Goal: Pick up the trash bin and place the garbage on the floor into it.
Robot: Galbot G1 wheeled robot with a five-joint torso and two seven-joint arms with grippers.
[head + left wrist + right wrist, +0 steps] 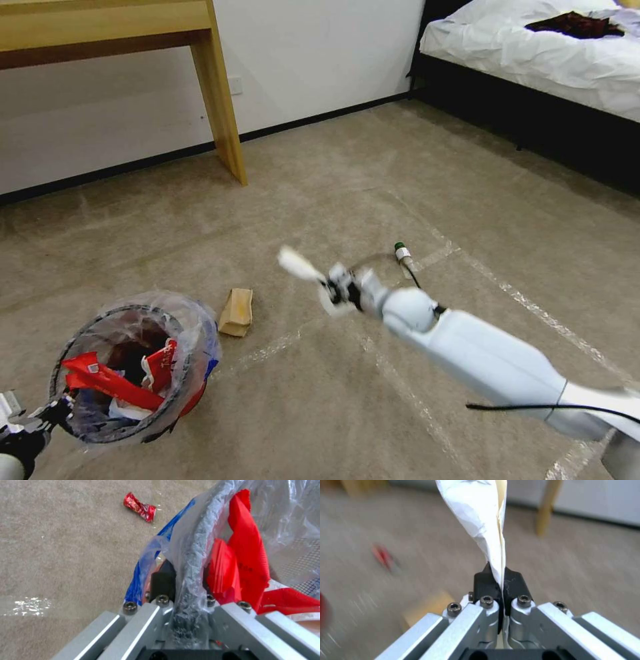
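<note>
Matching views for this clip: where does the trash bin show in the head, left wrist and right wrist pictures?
Head view: the trash bin is low on the robot's left, its rim held by the left gripper.
Left wrist view: close up, its rim clamped in the left gripper.
Right wrist view: a red blur at the picture's edge may be it; cannot tell.
Shared landmark: the tan paper packet on the carpet.

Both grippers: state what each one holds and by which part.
The left gripper is shut on the trash bin, clamping its bag-covered rim. The right gripper pinches a white paper bag by its squeezed middle.
</note>
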